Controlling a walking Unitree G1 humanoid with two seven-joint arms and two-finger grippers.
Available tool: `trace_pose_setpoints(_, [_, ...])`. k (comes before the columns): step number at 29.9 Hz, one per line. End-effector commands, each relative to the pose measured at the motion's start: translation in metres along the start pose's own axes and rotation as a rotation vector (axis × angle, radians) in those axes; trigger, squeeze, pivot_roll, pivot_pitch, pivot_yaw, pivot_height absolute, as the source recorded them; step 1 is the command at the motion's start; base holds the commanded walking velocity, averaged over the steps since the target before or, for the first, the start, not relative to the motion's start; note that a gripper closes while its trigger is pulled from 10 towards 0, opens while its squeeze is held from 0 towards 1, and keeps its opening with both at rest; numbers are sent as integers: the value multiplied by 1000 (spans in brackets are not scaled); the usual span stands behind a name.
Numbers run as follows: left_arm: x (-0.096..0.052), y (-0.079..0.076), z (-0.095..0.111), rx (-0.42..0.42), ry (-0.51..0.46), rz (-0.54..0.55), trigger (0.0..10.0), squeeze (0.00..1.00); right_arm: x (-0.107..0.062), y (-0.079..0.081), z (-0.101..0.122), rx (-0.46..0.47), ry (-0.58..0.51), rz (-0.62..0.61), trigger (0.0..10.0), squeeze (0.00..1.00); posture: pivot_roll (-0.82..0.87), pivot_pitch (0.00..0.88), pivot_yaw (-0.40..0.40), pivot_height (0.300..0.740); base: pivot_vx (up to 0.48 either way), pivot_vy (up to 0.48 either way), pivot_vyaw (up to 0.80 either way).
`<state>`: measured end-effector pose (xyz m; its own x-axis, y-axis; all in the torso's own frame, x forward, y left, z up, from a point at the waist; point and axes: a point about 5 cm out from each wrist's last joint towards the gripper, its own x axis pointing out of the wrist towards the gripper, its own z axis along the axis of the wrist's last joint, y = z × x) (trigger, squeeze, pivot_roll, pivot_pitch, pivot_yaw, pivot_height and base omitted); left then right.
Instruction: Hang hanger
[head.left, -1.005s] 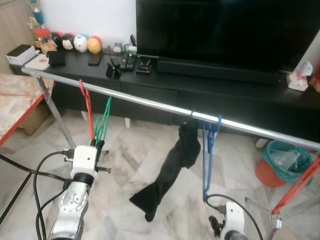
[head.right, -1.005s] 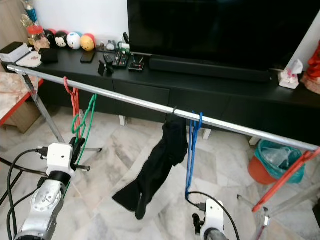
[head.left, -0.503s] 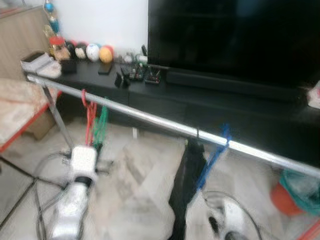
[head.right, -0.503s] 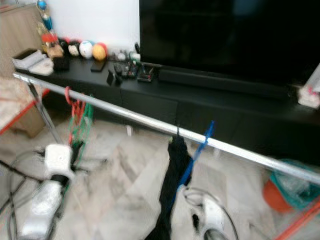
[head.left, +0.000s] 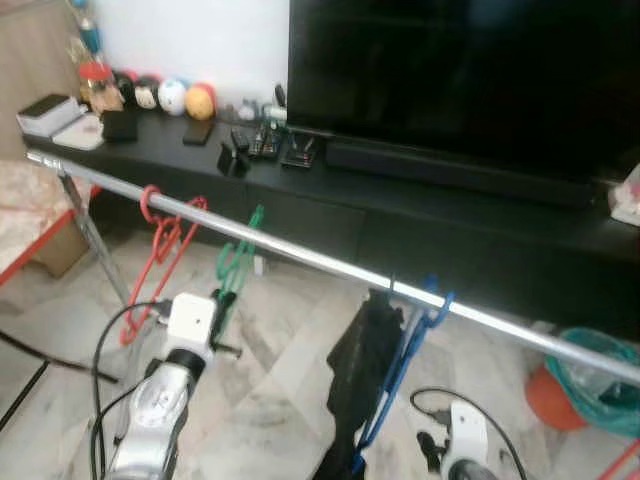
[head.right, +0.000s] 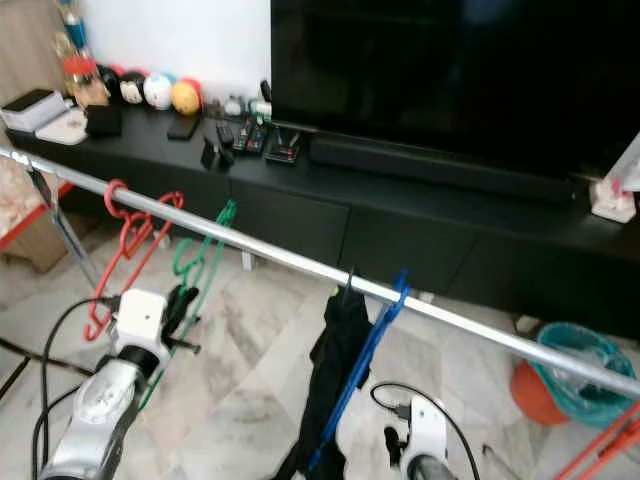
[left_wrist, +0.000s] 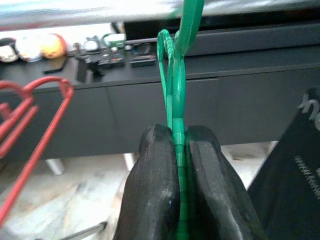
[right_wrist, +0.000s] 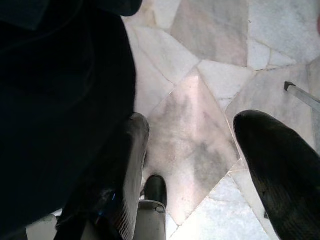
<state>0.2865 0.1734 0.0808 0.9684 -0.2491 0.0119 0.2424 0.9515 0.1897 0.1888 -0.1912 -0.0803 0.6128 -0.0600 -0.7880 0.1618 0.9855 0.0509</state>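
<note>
Against the picture of a second ago, the whole scene has shifted, so the camera has moved; beyond that, the hangers on the silver rail (head.left: 300, 252) now swing out at a slant where they hung straight down before, and the green hanger (head.left: 236, 262) sits further along the rail from the red hanger (head.left: 160, 243) than it did. The red hanger is hooked near the rail's left end, tilted. Next along, the green hanger has its hook over the rail, and the left gripper (left_wrist: 176, 165) is clenched on its lower part just below the rail, both black fingers (left_wrist: 155, 185) pressed against the green plastic. Further right along the rail hangs a black garment (head.left: 362, 350), and touching its right side a blue hanger (head.left: 405, 345), both slanted. The right gripper (right_wrist: 192, 150) is low beneath the rail, to the right of the garment, its fingers spread apart over the floor and grasping nothing. Below the rail lies a floor (head.left: 270, 370) of pale marble slabs with grey veins. Behind the rail runs a long black cabinet (head.left: 450, 230) carrying a large dark television (head.left: 460, 80), a row of round toy figures (head.left: 165, 95) at its left end, remote controls (head.left: 265, 145) beside them, and a tissue box (head.left: 625, 205) at its right end. Under the rail's right end stands a red bin (head.left: 585, 385) with a green liner.
</note>
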Motion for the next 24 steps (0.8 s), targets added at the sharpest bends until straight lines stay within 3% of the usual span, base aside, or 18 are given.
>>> trace_pose_setpoints(1, [6, -3, -2, -15, 22, -27, 10000, 0, 0, -2, 1, -6, -2, -6, 10000, 0, 46, 0, -89, 740, 0, 0, 0])
trace_pose_setpoints(7, [25, -4, 1, -1, 36, -46, 10000, 0, 0, -3, 2, -6, -4, -7, 10000, 0, 34, 0, -94, 740, 0, 0, 0])
trace_pose_setpoints(13, [47, 1, 4, 20, 75, 23, 10000, 0, 0, -5, 2, -2, -5, -8, 10000, 0, 14, 0, -112, 740, 0, 0, 0])
trace_pose_setpoints(24, [67, 4, 6, -2, 127, 123, 10000, 0, 0, -9, 3, -5, -8, -9, 10000, 0, 3, 0, -131, 740, 0, 0, 0])
